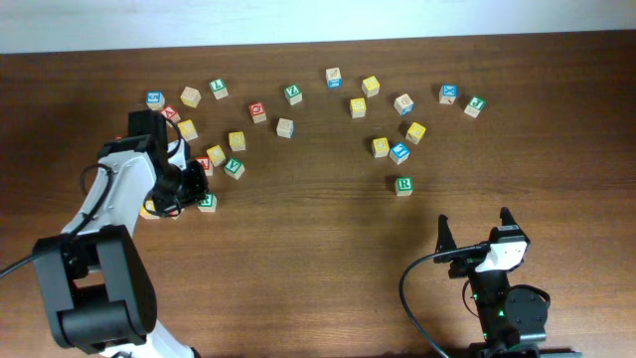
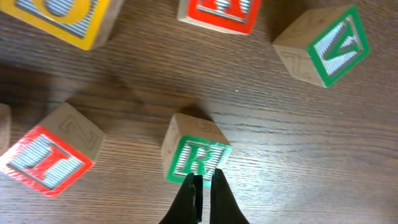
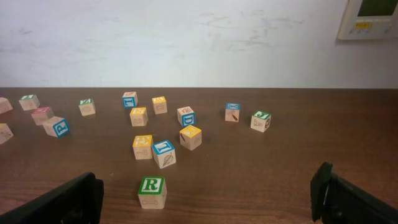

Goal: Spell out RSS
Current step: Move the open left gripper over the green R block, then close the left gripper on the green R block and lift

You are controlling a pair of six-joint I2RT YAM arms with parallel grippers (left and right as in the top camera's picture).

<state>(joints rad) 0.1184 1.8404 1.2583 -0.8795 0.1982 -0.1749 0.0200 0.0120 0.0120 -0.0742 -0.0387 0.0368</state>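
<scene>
A green-bordered R cube (image 2: 196, 152) lies just ahead of my left gripper (image 2: 203, 179), whose fingers are pressed together at the cube's near edge; it shows in the overhead view (image 1: 207, 202) beside that gripper (image 1: 191, 183). A second green R cube (image 1: 403, 185) stands alone at mid right, also in the right wrist view (image 3: 152, 191). Yellow-faced cubes (image 1: 415, 132) (image 1: 381, 147) lie just beyond it; their letters are too small to read. My right gripper (image 1: 475, 237) is open and empty near the front edge, well short of that R cube.
Around the left gripper lie red-faced cubes (image 2: 50, 157) (image 2: 219, 14), a green V cube (image 2: 326, 45) and a yellow-edged cube (image 2: 65, 18). Several more lettered cubes are scattered across the back of the table (image 1: 328, 259), among them blue ones (image 1: 399, 152) (image 1: 449, 94).
</scene>
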